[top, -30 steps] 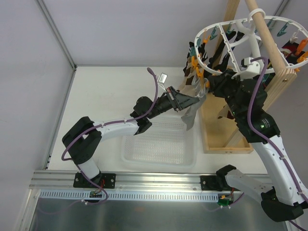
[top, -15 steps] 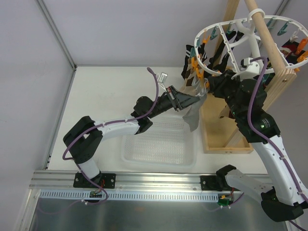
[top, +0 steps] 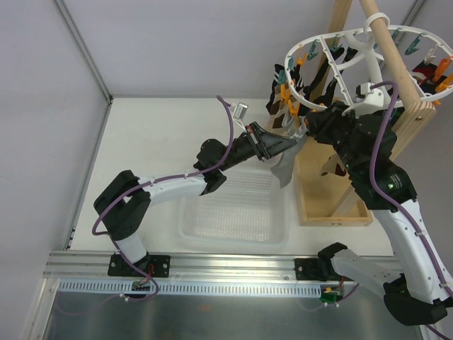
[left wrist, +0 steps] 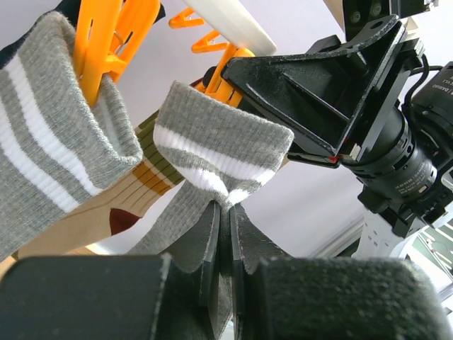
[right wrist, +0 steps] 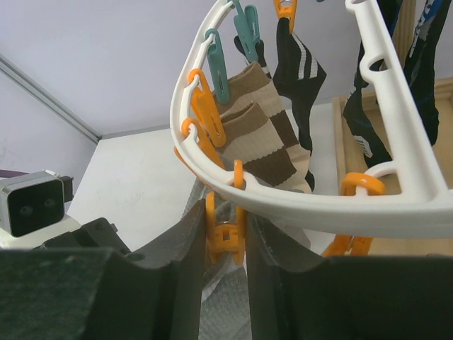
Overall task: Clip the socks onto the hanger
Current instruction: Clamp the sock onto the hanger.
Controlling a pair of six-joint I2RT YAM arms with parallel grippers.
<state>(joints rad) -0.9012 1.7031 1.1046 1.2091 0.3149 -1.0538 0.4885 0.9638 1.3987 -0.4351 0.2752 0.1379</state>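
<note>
The white oval hanger (top: 296, 93) hangs from a wooden pole at the upper right. My left gripper (top: 289, 144) is shut on a grey sock (top: 283, 168) with two white stripes and holds its cuff (left wrist: 221, 152) up just under the ring; its jaws (left wrist: 225, 212) pinch the fabric. A second grey sock (left wrist: 53, 145) hangs in an orange clip (left wrist: 113, 42) to the left. My right gripper (right wrist: 225, 244) is shut on another orange clip (right wrist: 225, 234) under the hanger rim (right wrist: 318, 205), with grey sock fabric (right wrist: 230, 312) right below it.
A clear plastic bin (top: 233, 212) sits below the left arm. A wooden pole frame (top: 333, 207) stands on the right. A beige brown-striped sock (right wrist: 265, 134) and black socks (right wrist: 297, 64) hang from neighbouring clips.
My left gripper has carried the sock slightly up, closer to the hanger's rim. The right gripper stays at the clip.
</note>
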